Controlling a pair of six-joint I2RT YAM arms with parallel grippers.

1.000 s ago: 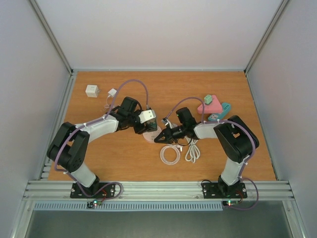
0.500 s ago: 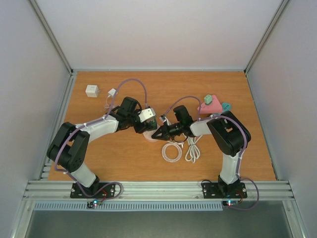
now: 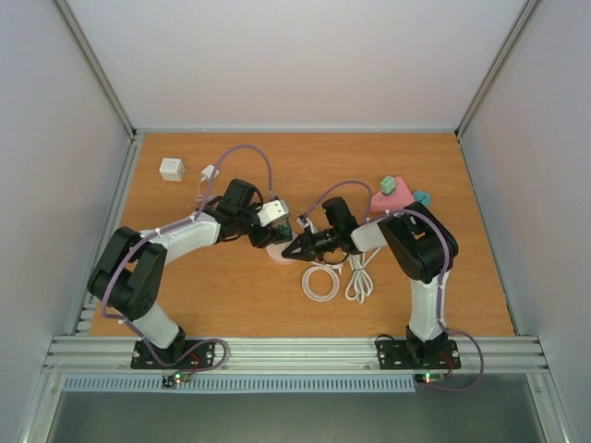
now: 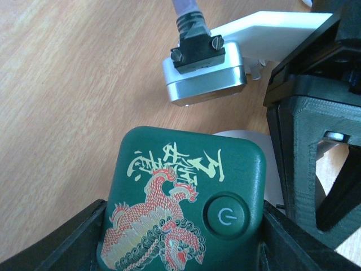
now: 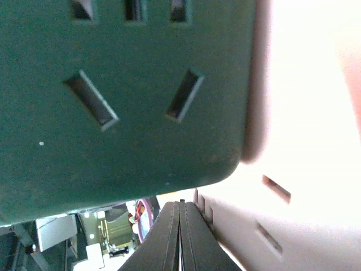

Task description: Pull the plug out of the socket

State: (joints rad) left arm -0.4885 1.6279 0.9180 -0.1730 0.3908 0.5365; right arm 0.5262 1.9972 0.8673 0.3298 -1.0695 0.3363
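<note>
Plug not off yet, by my read. Green socket [image 4: 180,192] sits over mid-bench [image 3: 231,295], pinched between the left hand's [image 4: 180,248] fingers. The slots in view are empty; a pale slotted block [image 5: 304,169] hugs its side, maybe the plug, can't tell. Right hand [image 5: 179,231] is pressed together on nothing, tips right at the socket face, arm reaching leftward. The pull itself remains.

The socket [image 4: 183,203] – a dark green cube with rounded corners – carries a red-and-cream dragon print and a round power button on one face, and slanted slots on another. It sits near the table's middle; the plug cannot be made out.
</note>
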